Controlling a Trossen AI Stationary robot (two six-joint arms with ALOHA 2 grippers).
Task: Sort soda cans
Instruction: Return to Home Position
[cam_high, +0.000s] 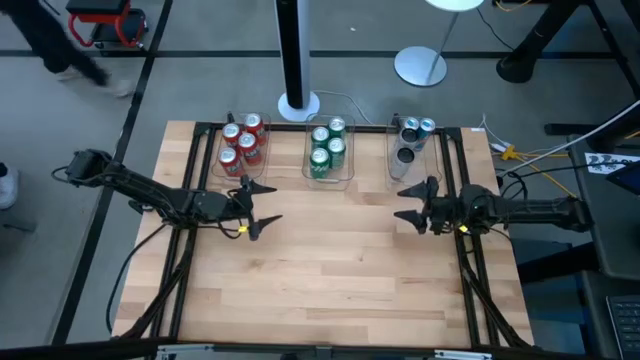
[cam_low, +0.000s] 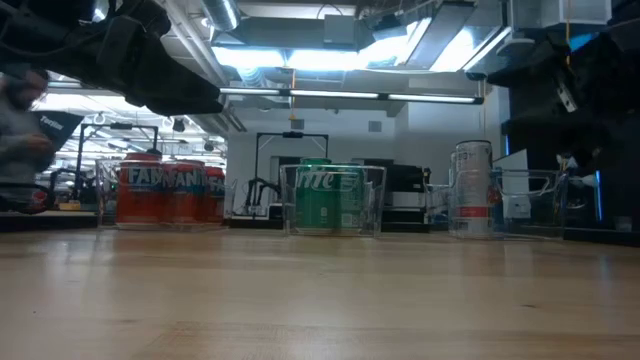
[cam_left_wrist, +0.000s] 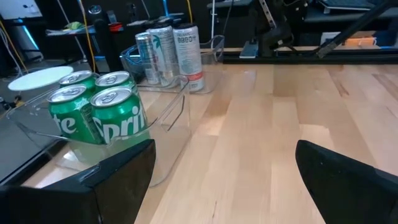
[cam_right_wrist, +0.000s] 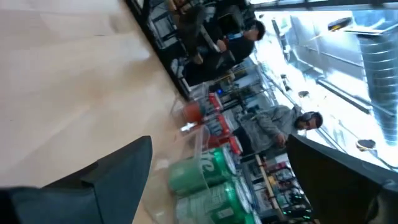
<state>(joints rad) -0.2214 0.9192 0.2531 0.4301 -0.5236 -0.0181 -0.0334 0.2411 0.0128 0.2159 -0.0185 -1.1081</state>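
Three clear plastic bins (cam_high: 346, 172) stand in a row along the far edge of a wooden table (cam_high: 340, 280), each holding its own colour of soda can. Four red Fanta cans (cam_high: 241, 142) sit upright in the bin on the left (cam_high: 262, 172). Four green Sprite cans (cam_high: 328, 146) fill the middle bin (cam_high: 310, 172), packed close together. The silver and blue cans (cam_high: 412, 136) stand in the bin on the right (cam_high: 396, 170), the tall slim ones upright.

Neither arm holds a can. The left gripper (cam_high: 262, 206) hangs over the table just in front of the red cans' bin, its two fingers spread wide with nothing between them. The right gripper (cam_high: 405, 204) faces it from across the table, just in front of the silver cans' bin, its fingers likewise parted wide and empty. Bare wood lies between the two. The low view shows both arms raised clear of the tabletop, with all three bins lined up behind them.

From the left wrist, the Sprite cans show close by and the silver cans farther along the row. Beyond the table, a person (cam_low: 20, 110) shows at the left of the low view, and other people (cam_right_wrist: 273, 124) appear in the background of the right wrist view.
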